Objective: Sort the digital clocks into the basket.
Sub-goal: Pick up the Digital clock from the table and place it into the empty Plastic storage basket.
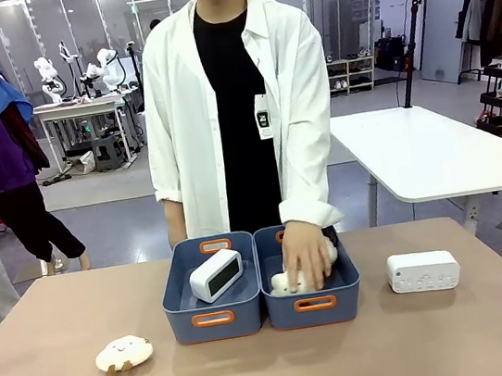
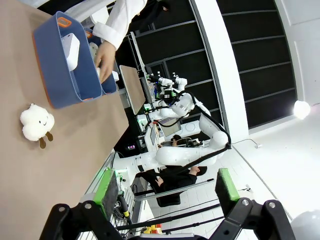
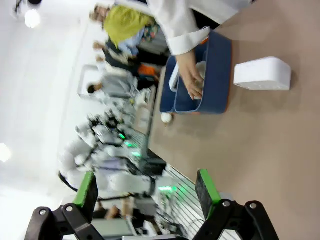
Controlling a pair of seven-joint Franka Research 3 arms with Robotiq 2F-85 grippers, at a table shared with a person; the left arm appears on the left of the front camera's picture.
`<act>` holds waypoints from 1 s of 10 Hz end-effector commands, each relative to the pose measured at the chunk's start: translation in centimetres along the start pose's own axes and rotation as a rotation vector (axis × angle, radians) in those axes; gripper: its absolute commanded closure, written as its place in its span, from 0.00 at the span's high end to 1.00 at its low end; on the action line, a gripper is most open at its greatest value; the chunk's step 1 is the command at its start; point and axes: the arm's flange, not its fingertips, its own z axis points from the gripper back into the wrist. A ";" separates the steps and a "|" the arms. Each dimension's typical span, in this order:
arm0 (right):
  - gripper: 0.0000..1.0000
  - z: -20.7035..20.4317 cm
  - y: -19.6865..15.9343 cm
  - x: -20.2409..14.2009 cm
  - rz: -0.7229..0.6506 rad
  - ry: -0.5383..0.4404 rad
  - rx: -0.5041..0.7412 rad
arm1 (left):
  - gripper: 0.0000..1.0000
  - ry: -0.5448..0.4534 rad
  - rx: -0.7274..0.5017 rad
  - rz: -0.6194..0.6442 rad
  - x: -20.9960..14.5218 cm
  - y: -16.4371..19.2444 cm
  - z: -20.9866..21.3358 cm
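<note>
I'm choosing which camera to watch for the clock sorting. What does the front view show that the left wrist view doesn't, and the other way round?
Front view adds: the second white clock on the bare table, right of the blue baskets. Left wrist view adds: the left hand, open, nothing between its green pads. Both share: the two baskets, a clock lying in the left one, the person's hand in the other, and the cloud plush on the table.

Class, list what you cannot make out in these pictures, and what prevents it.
- Front view: the person's hand covers most of the plush toy in the right basket.
- Front view: print on the table clock is too small.
- Right wrist view: the other plush toy is tiny and blurred.
</note>
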 end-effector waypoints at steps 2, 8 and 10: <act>1.00 -7.0 4.1 3.7 0.334 0.311 -0.356 | 1.00 0.008 0.010 -0.004 -0.4 -0.4 0.1; 1.00 -19.1 -0.3 3.5 0.856 0.709 -0.707 | 1.00 0.008 0.010 -0.004 -0.4 -0.4 0.1; 1.00 -20.1 -0.2 5.2 0.771 0.771 -0.709 | 1.00 0.008 0.010 -0.004 -0.4 -0.4 0.1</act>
